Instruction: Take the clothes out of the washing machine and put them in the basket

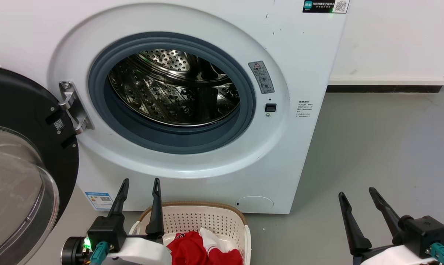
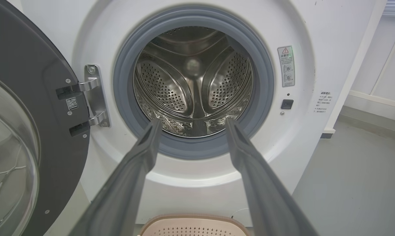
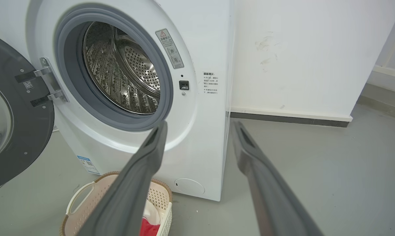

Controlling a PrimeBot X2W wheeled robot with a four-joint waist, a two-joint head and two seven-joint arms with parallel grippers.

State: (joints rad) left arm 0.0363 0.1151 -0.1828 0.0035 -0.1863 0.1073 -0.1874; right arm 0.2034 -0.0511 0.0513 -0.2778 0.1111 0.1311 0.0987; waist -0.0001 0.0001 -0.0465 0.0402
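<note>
Left tool (image 1: 140,181): fingers apart, empty.
Right tool (image 1: 356,191): fingers apart, empty.
Clothes (image 1: 192,250): lay in basket (image 1: 207,221).
Washing machine (image 1: 303,154): door (image 1: 23,110) stood open.

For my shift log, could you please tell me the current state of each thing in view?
Washing machine door: swung wide open.
Drum: no clothes visible inside.
Basket: upright in front of the washer, holding clothes.
Clothes: red and white, lying crumpled in the basket.
Left claw: open, holding nothing.
Right claw: open, holding nothing.
</note>
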